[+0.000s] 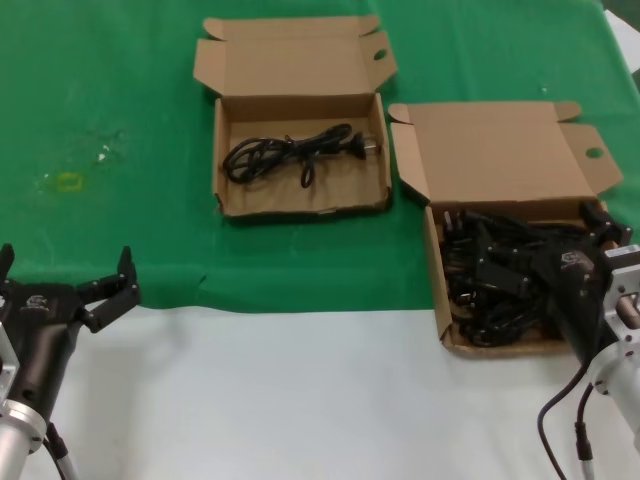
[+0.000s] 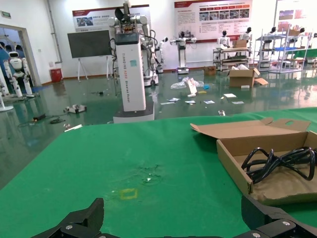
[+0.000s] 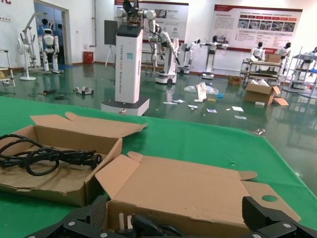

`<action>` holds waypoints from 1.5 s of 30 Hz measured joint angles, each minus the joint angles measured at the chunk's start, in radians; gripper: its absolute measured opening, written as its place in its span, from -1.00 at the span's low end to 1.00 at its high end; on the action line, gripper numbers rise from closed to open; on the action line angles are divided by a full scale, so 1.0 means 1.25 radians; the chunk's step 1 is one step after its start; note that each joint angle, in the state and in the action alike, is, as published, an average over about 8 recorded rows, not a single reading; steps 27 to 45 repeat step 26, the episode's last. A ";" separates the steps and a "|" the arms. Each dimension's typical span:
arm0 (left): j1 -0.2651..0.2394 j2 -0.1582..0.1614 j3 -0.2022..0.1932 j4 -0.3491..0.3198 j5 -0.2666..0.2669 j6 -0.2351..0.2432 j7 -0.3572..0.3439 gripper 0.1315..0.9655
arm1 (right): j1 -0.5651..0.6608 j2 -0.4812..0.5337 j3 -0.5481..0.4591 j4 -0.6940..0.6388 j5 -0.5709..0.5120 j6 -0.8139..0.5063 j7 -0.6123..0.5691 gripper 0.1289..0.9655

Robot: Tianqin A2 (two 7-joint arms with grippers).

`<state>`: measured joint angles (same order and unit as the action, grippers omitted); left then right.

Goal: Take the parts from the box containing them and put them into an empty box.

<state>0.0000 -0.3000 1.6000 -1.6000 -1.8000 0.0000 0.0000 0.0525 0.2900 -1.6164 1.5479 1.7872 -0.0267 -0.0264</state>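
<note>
The box containing the parts (image 1: 441,262) stands at the right, lid (image 3: 188,186) open, with a tangled pile of black power cords (image 1: 500,290) in it. My right gripper (image 1: 540,240) hangs open just over that pile, close to a plug (image 3: 133,225), gripping nothing. The other box (image 1: 300,207), at the back centre, holds one coiled cord (image 1: 290,150). That cord (image 2: 277,161) and its box (image 2: 233,166) also show in the left wrist view; the right wrist view shows the cord (image 3: 44,156) in its box (image 3: 49,188). My left gripper (image 1: 65,262) waits open at the near left, holding nothing.
A green cloth (image 1: 120,90) covers the far half of the table, with a small yellow mark (image 1: 68,181) at the left. The near half is a bare white surface (image 1: 300,400). The two boxes stand almost touching, corner to corner.
</note>
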 joint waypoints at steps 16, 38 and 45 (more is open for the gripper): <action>0.000 0.000 0.000 0.000 0.000 0.000 0.000 1.00 | 0.000 0.000 0.000 0.000 0.000 0.000 0.000 1.00; 0.000 0.000 0.000 0.000 0.000 0.000 0.000 1.00 | 0.000 0.000 0.000 0.000 0.000 0.000 0.000 1.00; 0.000 0.000 0.000 0.000 0.000 0.000 0.000 1.00 | 0.000 0.000 0.000 0.000 0.000 0.000 0.000 1.00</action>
